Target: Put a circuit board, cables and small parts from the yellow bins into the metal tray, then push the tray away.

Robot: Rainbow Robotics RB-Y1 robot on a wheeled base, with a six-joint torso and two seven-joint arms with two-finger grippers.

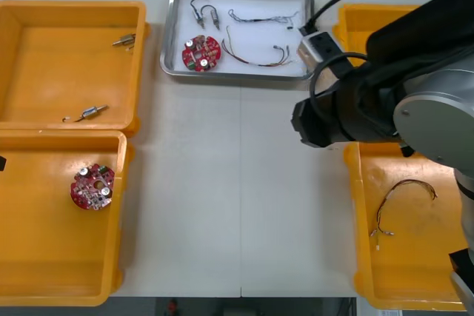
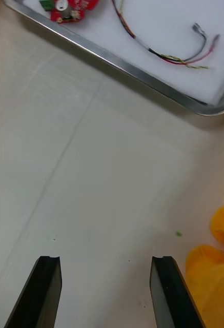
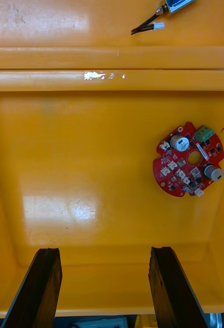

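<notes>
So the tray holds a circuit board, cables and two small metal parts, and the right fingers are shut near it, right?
No: the right gripper has open fingers, as the right wrist view shows. The metal tray does hold a red circuit board, cables and two small metal parts.

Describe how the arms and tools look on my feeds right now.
The right arm is bulky black casing with a rounded silver-grey joint, black cables looping to a small grey box. The right tool and left tool each have two flat, matte black fingers with squared tips, the left tool's scuffed along their inner edges.
</notes>
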